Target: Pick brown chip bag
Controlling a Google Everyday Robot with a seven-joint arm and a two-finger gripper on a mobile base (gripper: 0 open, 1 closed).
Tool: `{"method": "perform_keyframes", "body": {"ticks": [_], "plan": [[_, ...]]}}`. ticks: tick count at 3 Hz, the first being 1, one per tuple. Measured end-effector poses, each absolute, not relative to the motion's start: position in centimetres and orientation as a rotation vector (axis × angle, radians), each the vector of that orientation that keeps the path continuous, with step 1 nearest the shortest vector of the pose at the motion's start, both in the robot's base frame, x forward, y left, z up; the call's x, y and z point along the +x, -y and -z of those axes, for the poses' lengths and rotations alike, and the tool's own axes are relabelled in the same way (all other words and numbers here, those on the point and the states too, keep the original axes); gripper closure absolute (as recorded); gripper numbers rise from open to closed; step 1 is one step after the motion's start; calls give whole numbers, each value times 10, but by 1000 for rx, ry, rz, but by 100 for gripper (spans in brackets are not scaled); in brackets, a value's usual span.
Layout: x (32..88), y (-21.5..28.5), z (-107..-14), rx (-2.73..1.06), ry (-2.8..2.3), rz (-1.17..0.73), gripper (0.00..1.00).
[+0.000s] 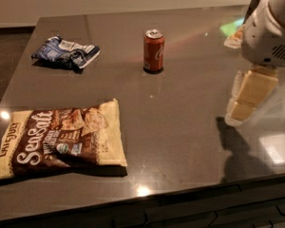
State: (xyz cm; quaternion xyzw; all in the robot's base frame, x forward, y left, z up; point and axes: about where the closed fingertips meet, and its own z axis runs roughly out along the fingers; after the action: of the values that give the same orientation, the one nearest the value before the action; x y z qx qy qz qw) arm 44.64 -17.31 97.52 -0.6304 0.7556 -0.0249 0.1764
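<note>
The brown bag (61, 137) lies flat, nearer than and left of the can (153, 50). The gripper (249, 96) hovers right of the can; it is open.

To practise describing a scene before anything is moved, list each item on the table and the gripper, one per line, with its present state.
brown chip bag: lying flat, label up, at the front left, not held.
blue-and-white bag: crumpled, lying at the far left.
red can: upright, apart from both bags.
gripper: at the right, above the table, touching none of them.
</note>
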Motion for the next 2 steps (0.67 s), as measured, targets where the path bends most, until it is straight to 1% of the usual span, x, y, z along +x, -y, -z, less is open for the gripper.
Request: {"method": "perform_keyframes", "body": {"ticks": [1, 2], "plan": [[455, 105, -955, -1865, -2059, -60, 0], [457, 65, -940, -1910, -2023, -161, 0]]}}
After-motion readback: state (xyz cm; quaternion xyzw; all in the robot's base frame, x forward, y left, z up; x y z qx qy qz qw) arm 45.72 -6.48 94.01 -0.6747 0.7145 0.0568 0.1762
